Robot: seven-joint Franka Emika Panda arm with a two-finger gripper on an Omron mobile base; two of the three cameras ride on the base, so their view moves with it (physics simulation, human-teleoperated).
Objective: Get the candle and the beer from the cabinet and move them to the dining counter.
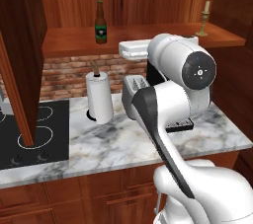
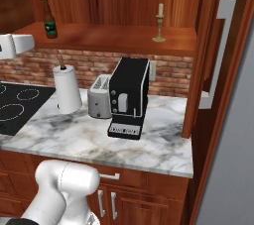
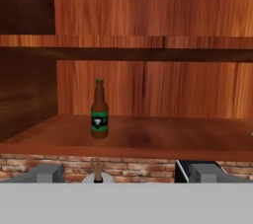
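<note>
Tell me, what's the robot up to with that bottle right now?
Tool open, empty, facing the beer. Beer and candle upright on the cabinet shelf, apart. Path to the beer looks clear.

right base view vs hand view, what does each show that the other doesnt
Right base view alone: the candle on the cabinet floor, the black coffee machine in full, the toaster, the stove and the marble counter. Hand view alone: the cabinet's upper inner shelf. Both: the beer standing upright, the brick wall, the paper towel roll.
</note>
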